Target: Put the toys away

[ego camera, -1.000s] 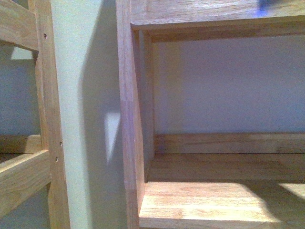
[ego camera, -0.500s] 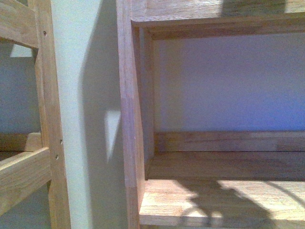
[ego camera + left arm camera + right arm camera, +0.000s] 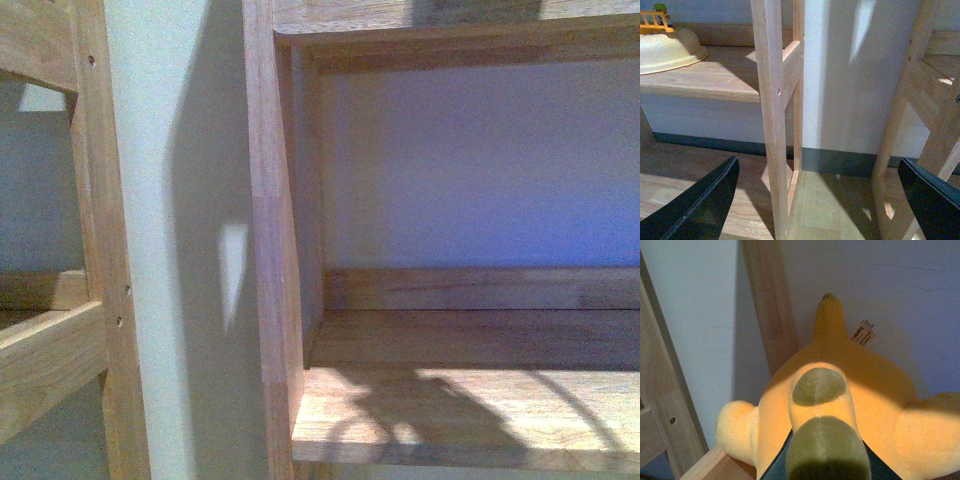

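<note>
The front view shows a wooden shelf unit close up, its lower board lit by sun with curved shadows cast across it; a pale wall separates it from a second wooden frame at the left edge; neither arm appears in this view. In the left wrist view the left gripper stands with its two dark fingers spread wide apart and nothing between them; it faces a wooden upright post and the wall behind; a shelf board to one side carries a cream-coloured bowl-shaped item with a small orange fence-like piece on top. In the right wrist view the plush toy fills most of the frame; it is orange-yellow with olive-green patches and a white sewn-in tag; it sits directly against the right gripper, whose dark body shows only as slivers at the frame edge beneath the plush; whether that claw is clamped on the toy cannot be told; the toy lies near a wooden post and just over a wooden edge, with the wall behind it.
</note>
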Tool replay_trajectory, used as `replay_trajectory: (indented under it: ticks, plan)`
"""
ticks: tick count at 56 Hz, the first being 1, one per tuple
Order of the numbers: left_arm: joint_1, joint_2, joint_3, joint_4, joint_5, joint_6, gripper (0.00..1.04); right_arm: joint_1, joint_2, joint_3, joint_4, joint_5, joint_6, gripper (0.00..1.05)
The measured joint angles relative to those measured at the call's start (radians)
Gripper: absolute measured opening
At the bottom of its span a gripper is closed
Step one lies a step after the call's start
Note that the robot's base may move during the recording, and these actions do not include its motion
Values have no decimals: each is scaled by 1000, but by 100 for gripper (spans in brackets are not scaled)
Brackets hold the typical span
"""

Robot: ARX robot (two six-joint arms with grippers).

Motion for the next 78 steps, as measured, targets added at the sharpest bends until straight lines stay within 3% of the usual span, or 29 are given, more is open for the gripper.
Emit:
replay_trajectory:
  ticks: [20, 41, 57, 78]
  plan:
    - [0, 0, 0, 0, 0, 0, 99, -13, -43, -77, 18, 0, 6, 7]
    - [0, 0, 0, 0, 0, 0, 99, -21, -55, -81, 6, 38, -11, 61]
    - [0, 0, 0, 0, 0, 0, 99, 21, -63, -66, 7, 147, -100, 99]
    - [0, 0, 0, 0, 0, 0, 99, 70, -119, -77, 41, 249, -192, 98]
